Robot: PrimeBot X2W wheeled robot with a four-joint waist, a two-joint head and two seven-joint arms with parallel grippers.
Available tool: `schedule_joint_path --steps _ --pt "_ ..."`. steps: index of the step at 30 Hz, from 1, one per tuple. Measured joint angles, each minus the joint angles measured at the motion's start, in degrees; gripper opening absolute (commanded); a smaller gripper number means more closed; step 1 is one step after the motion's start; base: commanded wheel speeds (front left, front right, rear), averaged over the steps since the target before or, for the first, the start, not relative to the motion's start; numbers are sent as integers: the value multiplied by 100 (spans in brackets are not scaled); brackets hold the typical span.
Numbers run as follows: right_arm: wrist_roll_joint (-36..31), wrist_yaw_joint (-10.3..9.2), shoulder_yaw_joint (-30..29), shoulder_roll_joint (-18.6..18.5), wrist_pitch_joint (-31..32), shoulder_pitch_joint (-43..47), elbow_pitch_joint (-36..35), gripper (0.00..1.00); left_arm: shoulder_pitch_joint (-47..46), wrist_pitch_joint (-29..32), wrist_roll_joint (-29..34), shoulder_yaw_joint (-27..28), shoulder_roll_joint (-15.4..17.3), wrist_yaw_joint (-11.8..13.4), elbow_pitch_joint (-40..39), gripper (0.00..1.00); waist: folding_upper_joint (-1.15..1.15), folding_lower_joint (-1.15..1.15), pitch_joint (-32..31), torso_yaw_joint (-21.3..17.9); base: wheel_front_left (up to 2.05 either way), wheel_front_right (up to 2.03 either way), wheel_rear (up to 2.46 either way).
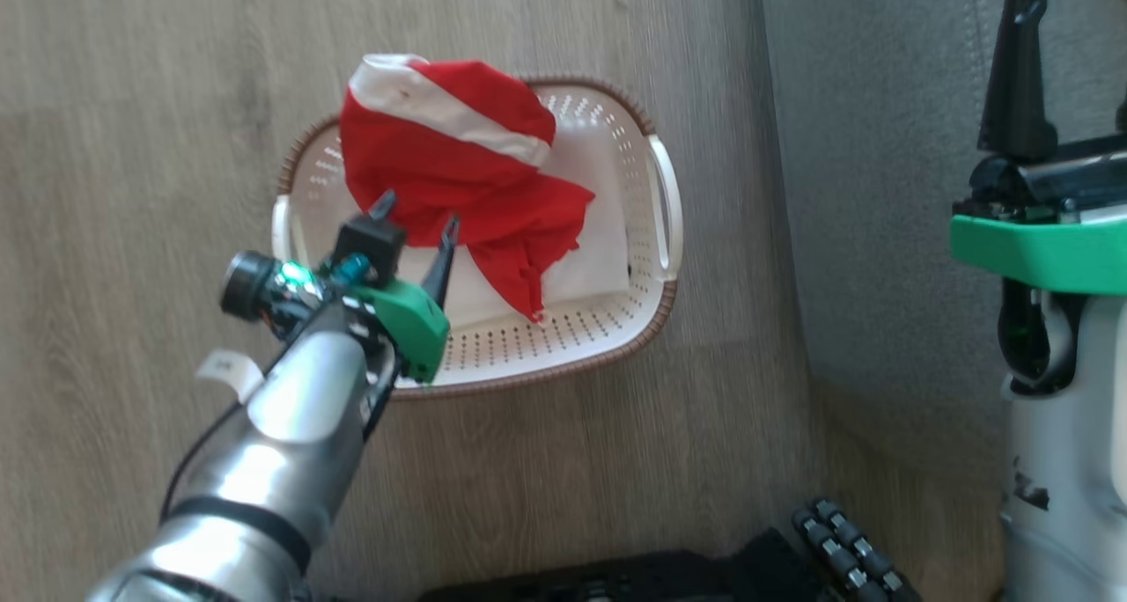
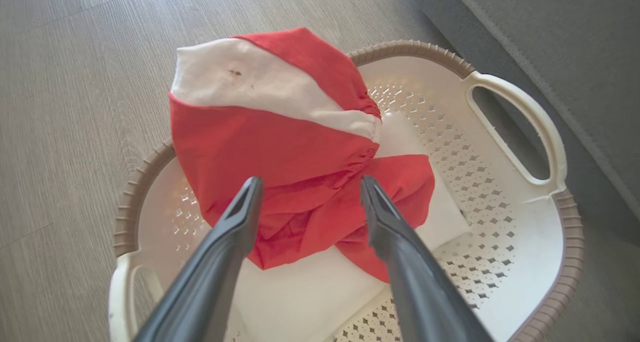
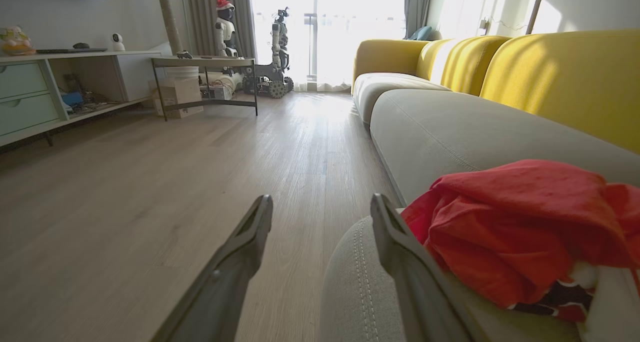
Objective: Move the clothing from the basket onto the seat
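Centre-left in the head view, the spread left gripper (image 1: 419, 211) pointed up-right at the clothing (image 1: 458, 157) just ahead in the basket (image 1: 563, 360); the spread right gripper (image 3: 321, 199) stood well apart.

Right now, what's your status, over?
Left gripper open, poised at red garment in basket. Right gripper open, empty, beside second garment on seat. Path looks clear.
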Motion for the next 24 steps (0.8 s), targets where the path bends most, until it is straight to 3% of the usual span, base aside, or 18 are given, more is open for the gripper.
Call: schedule_joint_path --steps 9,24 --pt "103 0 142 -1 -20 -129 -143 100 -770 -27 -120 163 64 210 678 100 0 0 469 -189 0 0 0" --pt "233 0 231 -1 -24 -237 -246 100 -1267 78 -223 229 219 466 1012 100 0 0 805 -356 0 0 0"
